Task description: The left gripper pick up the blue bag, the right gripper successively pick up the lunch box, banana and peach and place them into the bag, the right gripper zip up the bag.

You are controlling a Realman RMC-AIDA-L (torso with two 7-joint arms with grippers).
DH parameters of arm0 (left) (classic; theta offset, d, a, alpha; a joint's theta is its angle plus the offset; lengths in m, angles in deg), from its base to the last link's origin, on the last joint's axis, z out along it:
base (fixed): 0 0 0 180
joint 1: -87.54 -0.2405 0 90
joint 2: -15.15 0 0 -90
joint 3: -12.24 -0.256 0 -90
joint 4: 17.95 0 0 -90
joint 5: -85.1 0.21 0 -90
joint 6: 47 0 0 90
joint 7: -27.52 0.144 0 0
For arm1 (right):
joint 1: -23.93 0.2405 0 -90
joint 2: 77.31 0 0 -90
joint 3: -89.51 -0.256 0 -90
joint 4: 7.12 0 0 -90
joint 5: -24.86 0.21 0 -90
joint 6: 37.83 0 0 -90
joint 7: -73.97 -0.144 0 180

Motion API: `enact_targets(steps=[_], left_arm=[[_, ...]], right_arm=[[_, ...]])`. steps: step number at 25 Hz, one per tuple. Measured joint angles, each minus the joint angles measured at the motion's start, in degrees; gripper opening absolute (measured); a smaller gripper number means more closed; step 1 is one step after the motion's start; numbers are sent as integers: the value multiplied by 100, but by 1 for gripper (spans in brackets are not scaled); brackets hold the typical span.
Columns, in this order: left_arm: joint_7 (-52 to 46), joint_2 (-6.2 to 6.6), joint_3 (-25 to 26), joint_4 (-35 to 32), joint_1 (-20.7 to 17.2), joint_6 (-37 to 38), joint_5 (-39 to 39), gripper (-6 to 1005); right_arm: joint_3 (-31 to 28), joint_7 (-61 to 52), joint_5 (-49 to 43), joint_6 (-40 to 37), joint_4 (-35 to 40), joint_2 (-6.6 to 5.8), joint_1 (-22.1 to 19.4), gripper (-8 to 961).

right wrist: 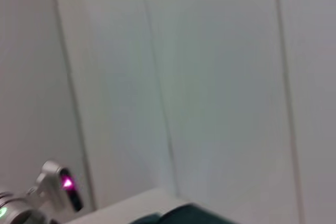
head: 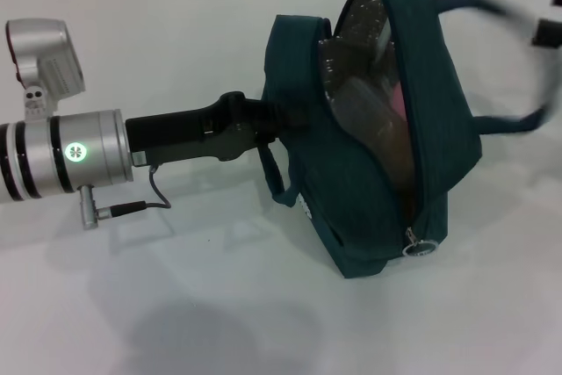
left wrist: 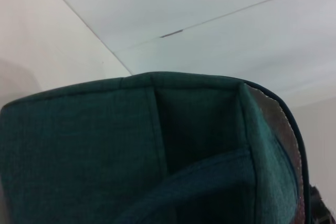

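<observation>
reaching in from the frame's left in the head view, the left gripper has its fingers pinched on the blue bag at its left side. the bag's open seam runs top to bottom; the zipper ring lies at its lower end. a blurred dark shape at the right edge may be the right gripper; fingers unreadable.

left wrist view: the bag's teal fabric fills the lower frame; own fingers hidden.

right wrist view: a teal sliver at the bottom edge, the left arm at the lower left corner.
</observation>
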Motion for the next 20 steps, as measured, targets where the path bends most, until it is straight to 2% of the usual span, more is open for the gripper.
enact_targets(steps=[9,11,14,17,20], left_arm=[[-13,-6,-6,0,-3,18,-3,57],[-22,-4,-6,0,4,20,-6,57],[-30,-1,-8,0,24,21,-9,57],[-42,4,-8,0,19,23,-10,57],[-53,4,-12,0,6,30,-12,57]], right_arm=[[-559,459,90,-640,38,94,-290,758],[-443,646,74,-1141,23,104,-292,758],[-49,1059,-160,-1824,30,183,-343,757],[423,1410,-522,-2002,22,213,-509,757],[610,1624,-934,-1951,-161,208,-618,756]])
